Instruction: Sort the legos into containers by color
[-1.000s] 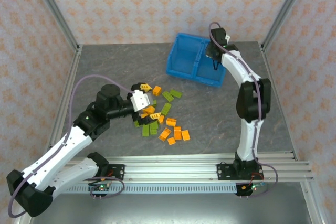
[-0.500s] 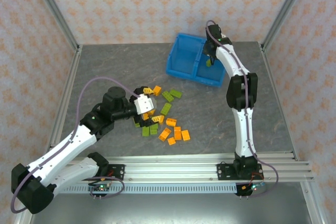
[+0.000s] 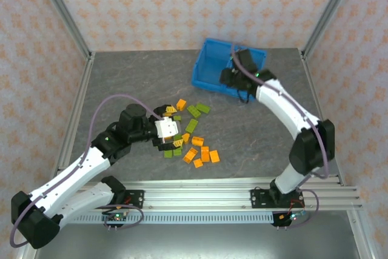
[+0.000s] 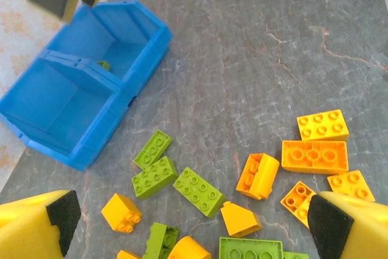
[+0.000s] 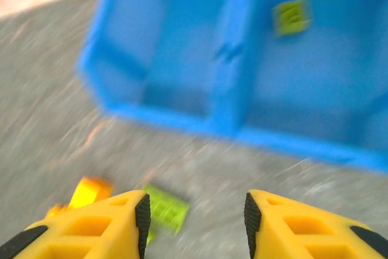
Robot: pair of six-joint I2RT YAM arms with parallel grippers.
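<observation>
The legos lie in a loose pile of orange and olive-green bricks on the grey table, also close up in the left wrist view. My left gripper hovers over the pile, wide open and holding nothing. The blue bin stands at the back with its two containers side by side. One green brick lies in the right one; the left one looks bare. My right gripper hangs at the bin's near wall, open, with nothing between its pads.
Metal frame posts and patterned walls close in the table on three sides. A rail runs along the near edge by the arm bases. Bare grey surface lies left of the pile and right of the bin. The right wrist view is motion-blurred.
The right gripper opened and the green brick dropped into the right compartment. That arm then swung toward the bin's near side. The left gripper sank slightly over the pile.
</observation>
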